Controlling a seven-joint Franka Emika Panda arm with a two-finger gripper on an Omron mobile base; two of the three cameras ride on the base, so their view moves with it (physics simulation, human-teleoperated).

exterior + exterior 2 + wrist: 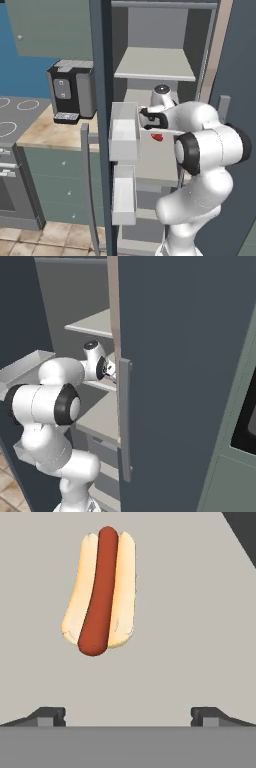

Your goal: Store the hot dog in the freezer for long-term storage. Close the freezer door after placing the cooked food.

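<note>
The hot dog [102,592], a red sausage in a tan bun, lies on a pale grey shelf [190,637] inside the freezer [155,65]. My gripper [128,714] hangs over that shelf, open, with its fingertips [50,714] wide apart and nothing between them; the hot dog lies beyond them, apart from both. In the left base view a small red spot [157,136] shows on the shelf just under my hand [152,120]. The freezer door [102,75] stands swung open at the left, its white inner bins [124,131] facing the arm.
The other fridge door [185,356] with its grey bar handle [125,416] stands close on the arm's right and hides part of the hand. A black coffee machine [72,90] sits on the wooden counter [50,132], with a stove [15,115] further left.
</note>
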